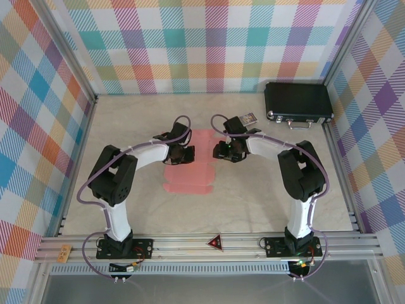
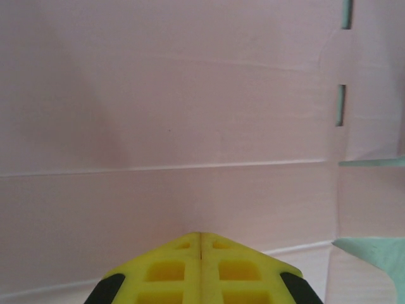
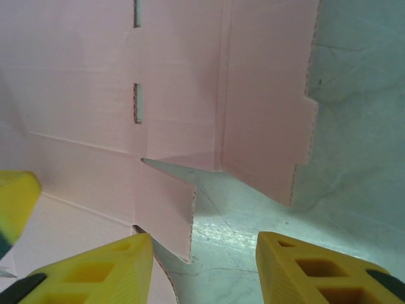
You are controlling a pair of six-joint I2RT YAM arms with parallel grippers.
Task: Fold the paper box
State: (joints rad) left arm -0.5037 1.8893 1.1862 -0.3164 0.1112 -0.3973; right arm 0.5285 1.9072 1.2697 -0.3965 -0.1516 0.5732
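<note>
Left arm (image 1: 119, 183) and right arm (image 1: 299, 180): white tube links, bulky black joint housings; thin lilac cable (image 1: 81, 190) looped along each arm; flat black base plates (image 1: 124, 248); left gripper (image 1: 190, 153) and right gripper (image 1: 217, 151) have black bodies; fingers (image 2: 168, 272) are yellow, wedge-shaped, with square moulded pockets and black side patches

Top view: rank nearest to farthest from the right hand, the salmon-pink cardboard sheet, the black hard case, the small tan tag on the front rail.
1. Salmon-pink cardboard sheet, just left of the right hand.
2. Black hard case, far right corner.
3. Small tan tag, near left rail.
</note>
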